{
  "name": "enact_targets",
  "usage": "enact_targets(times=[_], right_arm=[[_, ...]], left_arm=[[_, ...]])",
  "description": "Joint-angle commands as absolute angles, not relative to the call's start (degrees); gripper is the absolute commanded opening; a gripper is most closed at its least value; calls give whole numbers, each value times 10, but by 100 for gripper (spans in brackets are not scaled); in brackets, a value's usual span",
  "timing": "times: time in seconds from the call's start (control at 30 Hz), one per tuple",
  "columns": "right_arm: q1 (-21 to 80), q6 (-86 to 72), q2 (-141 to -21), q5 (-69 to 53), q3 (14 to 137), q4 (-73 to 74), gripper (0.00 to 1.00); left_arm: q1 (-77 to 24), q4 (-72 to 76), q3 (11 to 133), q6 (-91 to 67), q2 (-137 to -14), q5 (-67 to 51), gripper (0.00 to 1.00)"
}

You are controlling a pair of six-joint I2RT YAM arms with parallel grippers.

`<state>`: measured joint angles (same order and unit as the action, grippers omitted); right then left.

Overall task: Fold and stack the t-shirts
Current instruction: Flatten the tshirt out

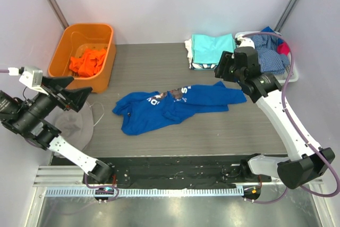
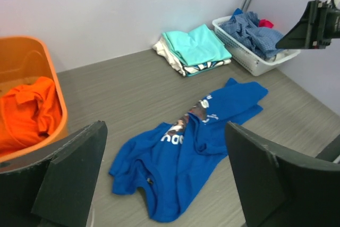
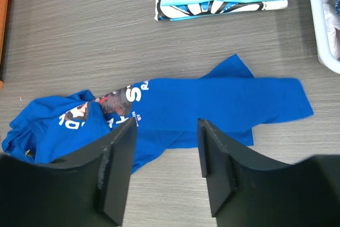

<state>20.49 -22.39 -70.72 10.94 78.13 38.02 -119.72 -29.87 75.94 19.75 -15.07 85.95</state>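
Right pincer (image 3: 166,131), jaws parted, above blue t-shirt (image 3: 223,97)

The royal blue t-shirt (image 1: 175,107) lies crumpled, its chest print (image 3: 114,104) folded over and the lettering only partly readable. Beneath the aqua t-shirt (image 1: 212,46) the lower shirts show only edges, perhaps two of them. The right wrist view crops that pile and the white basket (image 3: 324,35); the left wrist view cuts off the orange bin (image 2: 59,104).
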Motion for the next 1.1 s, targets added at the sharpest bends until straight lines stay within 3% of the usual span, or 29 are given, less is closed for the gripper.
enact_targets(times=[0.0,0.2,0.47,0.83,1.07], right_arm=[[204,-221,-683,108,777,354,60],[204,-221,-673,103,763,347,70],[204,-226,-671,102,756,348,72],[203,-233,-674,95,757,347,73],[204,-236,-677,87,758,344,73]], left_arm=[[-1368,-289,754,196,-142,1000,100],[-1368,-292,743,197,-131,1001,100],[-1340,-331,744,187,-114,1001,100],[-1137,-381,775,192,-86,1001,100],[-985,-381,830,278,-120,1001,100]])
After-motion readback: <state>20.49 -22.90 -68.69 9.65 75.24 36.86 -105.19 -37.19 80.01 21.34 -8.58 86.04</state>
